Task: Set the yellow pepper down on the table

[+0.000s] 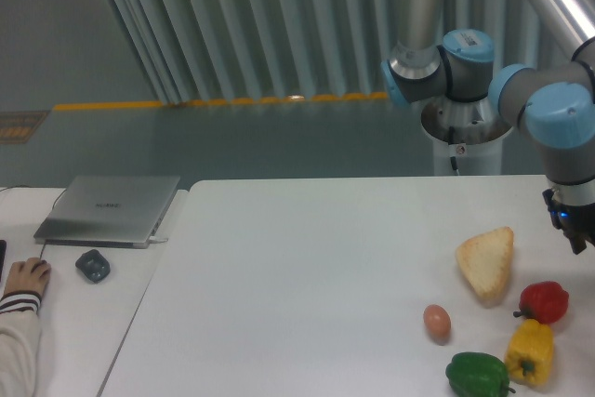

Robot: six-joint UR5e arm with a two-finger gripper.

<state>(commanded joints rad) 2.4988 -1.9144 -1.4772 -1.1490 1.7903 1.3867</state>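
The yellow pepper (531,352) rests on the white table (307,276) near its front right corner, between a green pepper (478,375) and a red pepper (545,301). Nothing is touching it. My arm has swung up to the right edge of the picture, well above and right of the pepper. Only the black base and one finger of the gripper (577,226) show there; the other finger is cut off by the picture edge, so their state is unreadable.
A wedge of bread (487,263) and a brown egg (437,321) lie left of the peppers. On the side desk at left sit a grey laptop (110,208), a small dark object (92,265) and a person's hand (24,278).
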